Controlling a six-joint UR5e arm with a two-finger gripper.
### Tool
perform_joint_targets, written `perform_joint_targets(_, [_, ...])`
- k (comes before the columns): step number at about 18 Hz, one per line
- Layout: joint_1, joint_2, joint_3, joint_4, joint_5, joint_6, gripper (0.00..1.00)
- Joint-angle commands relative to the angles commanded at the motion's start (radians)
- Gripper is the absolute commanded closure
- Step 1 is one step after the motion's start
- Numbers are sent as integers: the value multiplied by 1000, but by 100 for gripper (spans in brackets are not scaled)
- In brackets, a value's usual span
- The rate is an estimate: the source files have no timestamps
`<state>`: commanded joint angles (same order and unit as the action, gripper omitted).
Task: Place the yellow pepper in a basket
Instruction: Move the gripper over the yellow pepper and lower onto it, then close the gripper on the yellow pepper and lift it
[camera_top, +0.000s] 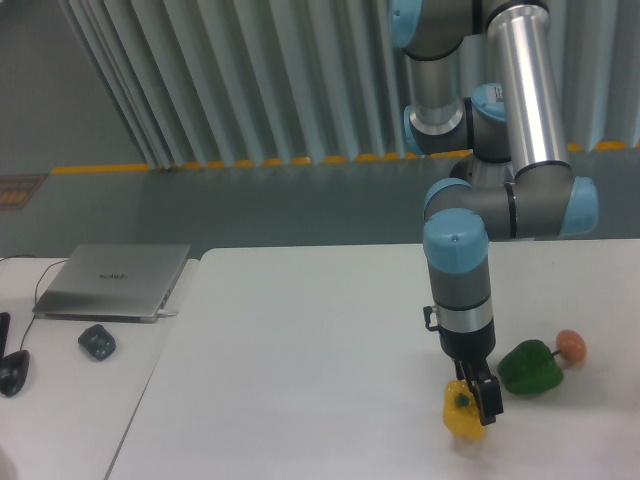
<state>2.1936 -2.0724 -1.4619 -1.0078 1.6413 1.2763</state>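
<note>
gripper (473, 397) down over yellow pepper (462, 415), fingers above its top, can't tell if clamped | pepper on white table (300, 370) near front-right edge | green bell pepper (530, 367) just right, small orange fruit (572, 345) beside it | laptop (113, 280) far left

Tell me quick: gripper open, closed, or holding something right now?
Gripper: above the yellow pepper, fingers over its top; cannot tell from this view whether it is open or closed on it.
</note>
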Motion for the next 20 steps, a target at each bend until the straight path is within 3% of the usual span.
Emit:
perform_joint_targets(17, [-26, -23, 8, 0, 2, -31, 0])
perform_joint_targets(20, [-26, -23, 3, 0, 2, -31, 6])
